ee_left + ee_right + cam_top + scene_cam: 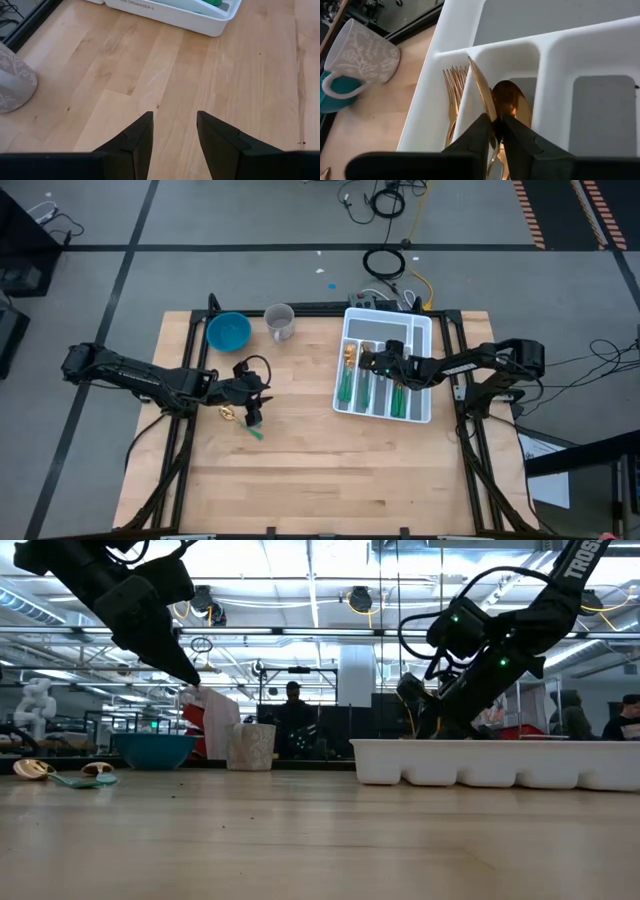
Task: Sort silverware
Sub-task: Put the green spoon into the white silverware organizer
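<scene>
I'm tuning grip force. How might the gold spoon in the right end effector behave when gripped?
The gold spoon looks polished, so probably slippery between the right end effector fingers. It looks thin and rigid, likely light. Pinched low, it could pivot against the white organizer tray divider.

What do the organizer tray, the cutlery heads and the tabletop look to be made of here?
The white compartmented organizer tray looks like matte moulded plastic, judging by its rounded walls; grey liners sit in the compartments. The gold fork and spoon heads look like polished metal, since they mirror light. The pale plank tabletop shows wood grain, probably sealed butcher block.
</scene>
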Robot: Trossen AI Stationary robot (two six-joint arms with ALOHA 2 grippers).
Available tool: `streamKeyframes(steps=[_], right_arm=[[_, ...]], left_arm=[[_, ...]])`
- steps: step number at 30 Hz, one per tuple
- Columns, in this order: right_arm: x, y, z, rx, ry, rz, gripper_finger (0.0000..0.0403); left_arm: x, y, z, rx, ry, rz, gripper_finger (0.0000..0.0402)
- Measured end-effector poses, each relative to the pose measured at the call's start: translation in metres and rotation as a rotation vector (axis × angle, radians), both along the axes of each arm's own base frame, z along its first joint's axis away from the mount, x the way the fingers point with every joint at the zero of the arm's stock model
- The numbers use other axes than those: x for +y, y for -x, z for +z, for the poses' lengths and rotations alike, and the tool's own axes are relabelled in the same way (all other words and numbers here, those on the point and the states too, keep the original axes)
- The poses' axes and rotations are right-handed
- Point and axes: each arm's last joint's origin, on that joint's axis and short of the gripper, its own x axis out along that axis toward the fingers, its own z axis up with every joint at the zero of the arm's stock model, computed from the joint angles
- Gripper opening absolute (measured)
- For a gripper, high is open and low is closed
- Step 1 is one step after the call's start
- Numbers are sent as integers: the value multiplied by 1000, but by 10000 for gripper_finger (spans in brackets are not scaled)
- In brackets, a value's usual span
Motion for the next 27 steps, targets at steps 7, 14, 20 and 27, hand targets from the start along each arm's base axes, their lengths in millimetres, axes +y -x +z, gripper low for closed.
streamKeyframes(steps=[7, 14, 20, 27], right_arm=[[0, -1, 1, 33, 40, 45, 77], [0, -1, 3, 121, 126, 142, 111], [0, 0, 4, 174, 170, 185, 123], [-1, -2, 9, 308, 218, 259, 122]], left_arm=[[0, 0, 0, 0, 0, 0, 160], [0, 0, 0, 1, 0, 0, 160], [0, 0, 0, 3, 0, 0, 160], [0, 0, 0, 4, 5, -3, 160]])
